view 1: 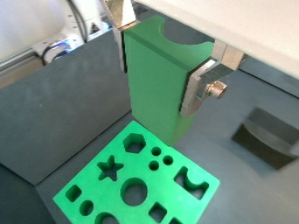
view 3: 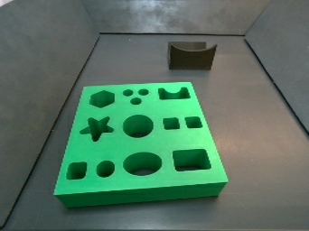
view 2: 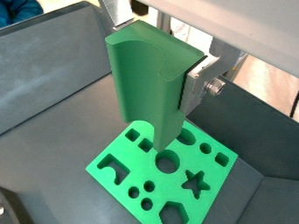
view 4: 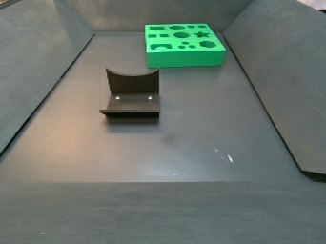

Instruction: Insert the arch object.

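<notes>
My gripper is shut on the arch object, a tall green block with a semicircular notch in its upper end. Both wrist views show it, and one shows a silver finger pressed on its side. The block hangs upright over the green board with shaped holes, which lies flat on the dark floor. The board's arch-shaped hole is open. Neither side view shows the gripper or the block; both show the board.
The dark fixture stands on the floor beyond the board's arch-hole end, also in a side view and a wrist view. Dark sloping walls enclose the floor.
</notes>
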